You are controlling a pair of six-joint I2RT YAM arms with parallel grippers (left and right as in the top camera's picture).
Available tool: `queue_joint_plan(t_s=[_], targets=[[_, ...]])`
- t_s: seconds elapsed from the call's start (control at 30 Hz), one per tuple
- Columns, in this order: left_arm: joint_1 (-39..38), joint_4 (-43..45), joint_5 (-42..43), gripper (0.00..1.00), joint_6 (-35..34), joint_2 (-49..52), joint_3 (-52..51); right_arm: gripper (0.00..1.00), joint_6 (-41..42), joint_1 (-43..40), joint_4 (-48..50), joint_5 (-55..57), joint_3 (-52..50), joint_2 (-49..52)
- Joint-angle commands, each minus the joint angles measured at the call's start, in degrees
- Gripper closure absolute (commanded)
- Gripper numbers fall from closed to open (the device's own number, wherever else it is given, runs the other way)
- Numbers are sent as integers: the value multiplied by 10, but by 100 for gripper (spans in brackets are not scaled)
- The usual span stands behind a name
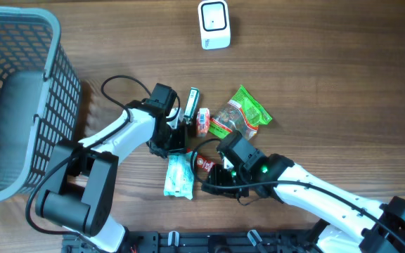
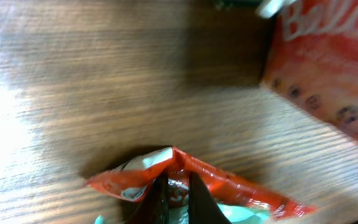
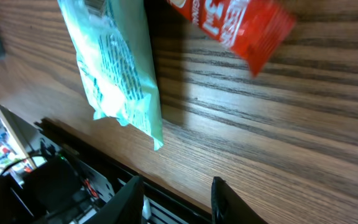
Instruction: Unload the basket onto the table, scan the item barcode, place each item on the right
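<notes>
Red sachet [image 2: 229, 180] lies on the table [image 1: 329, 84], front-centre, btwn your two grippers and just beside the teal packet [image 3: 117, 68]. Your left gripper [image 2: 178, 186] is pinched tight on its edge. Your right gripper [image 3: 176, 183]: jaws apart, nothing btwn them, near sachet and teal packet. Red box [image 2: 328, 62] is near. White scanner [image 1: 214, 24] is well apart.

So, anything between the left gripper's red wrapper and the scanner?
Yes. A red-and-white box stands upright and a dark slim pack lies flat between the red foil wrapper in the left gripper and the white boxy scanner; lifted, it should clear them.
</notes>
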Motion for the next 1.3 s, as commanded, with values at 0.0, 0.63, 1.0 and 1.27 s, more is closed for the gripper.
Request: queue_joint_plan(t_s=[0.0, 0.63, 1.0, 1.27], targets=[[15, -28, -22, 91, -6, 6, -6, 60, 40, 6, 9, -13, -5, 18], [101, -97, 19, 89, 55, 4, 105, 96, -175, 23, -77, -152, 22, 47], [91, -224, 3, 75, 57, 5, 140, 96, -457, 84, -306, 166, 182, 54], [91, -183, 8, 74, 37, 7, 124, 96, -498, 208, -217, 161, 178, 145]])
